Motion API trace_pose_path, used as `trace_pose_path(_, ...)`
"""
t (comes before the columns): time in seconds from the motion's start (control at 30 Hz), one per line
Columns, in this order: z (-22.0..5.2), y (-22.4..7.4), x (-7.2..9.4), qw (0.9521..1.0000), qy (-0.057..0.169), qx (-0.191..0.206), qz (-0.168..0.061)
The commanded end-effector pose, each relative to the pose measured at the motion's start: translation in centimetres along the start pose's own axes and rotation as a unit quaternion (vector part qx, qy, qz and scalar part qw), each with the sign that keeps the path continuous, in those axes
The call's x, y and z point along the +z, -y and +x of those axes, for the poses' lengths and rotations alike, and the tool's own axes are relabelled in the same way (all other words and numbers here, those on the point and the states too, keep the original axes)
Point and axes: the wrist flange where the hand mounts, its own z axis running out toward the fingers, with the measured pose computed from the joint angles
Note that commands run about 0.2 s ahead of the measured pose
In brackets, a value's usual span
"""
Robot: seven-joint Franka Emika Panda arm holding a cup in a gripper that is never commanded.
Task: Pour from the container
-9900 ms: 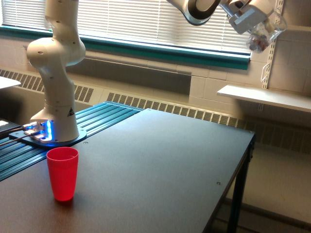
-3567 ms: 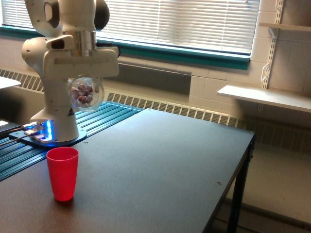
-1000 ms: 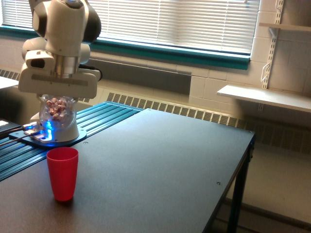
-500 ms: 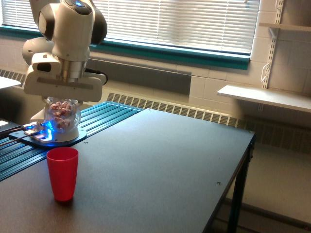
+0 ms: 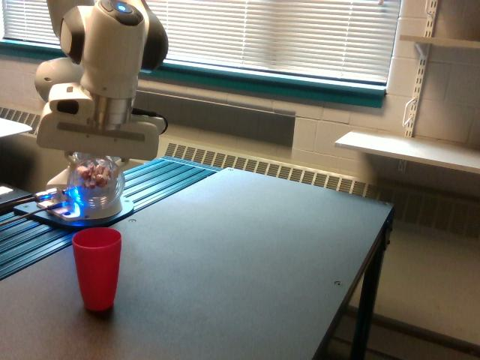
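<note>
Behind the dark surface [image 5: 247,247] runs a wall with closed white blinds [image 5: 270,34], a teal sill below them and a white shelf [image 5: 409,150] on the exterior view's right. On the surface, near the exterior view's left edge, stands a red cup [image 5: 97,268], upright and open at the top; part of its inside can be seen from this angle. Above it and a little behind hangs the container [image 5: 95,184], a clear rounded cup held in the air, not touching the red cup. Through its see-through wall a small heap of pinkish-brown pieces shows in the upper part, and blue light from the robot base [image 5: 71,202] shines through the lower part. The gripper [image 5: 97,154] of the white arm [image 5: 109,52] comes down on the container from above; the jaws are mostly hidden behind the wide white hand, but they are closed around the container and carry it.
</note>
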Motion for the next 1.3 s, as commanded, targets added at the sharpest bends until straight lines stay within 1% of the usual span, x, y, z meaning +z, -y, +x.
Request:
trace_pose_path(0.03, -0.1, 0.3, 0.0, 1.0, -0.001, -0.002, -0.004)
trace_pose_path(0.37, 0.0, 0.9, -0.5, 1.0, 0.002, -0.002, -0.002)
trace_pose_path(0.7, 0.0, 1.4, -0.3, 1.0, 0.003, -0.003, -0.007)
trace_pose_path(0.8, -0.1, 1.6, -0.1, 0.9997, -0.009, -0.004, -0.02)
trace_pose_path(0.87, -0.1, 1.7, -0.2, 0.9997, -0.013, -0.004, -0.021)
trace_pose_path(0.97, -0.2, 1.9, -0.1, 0.9993, -0.021, -0.007, -0.031)
trace_pose_path(1.23, 0.0, 2.1, -0.1, 0.9992, -0.018, -0.002, -0.034)
trace_pose_path(1.3, 0.0, 2.2, 0.0, 0.999, -0.023, -0.005, -0.037)
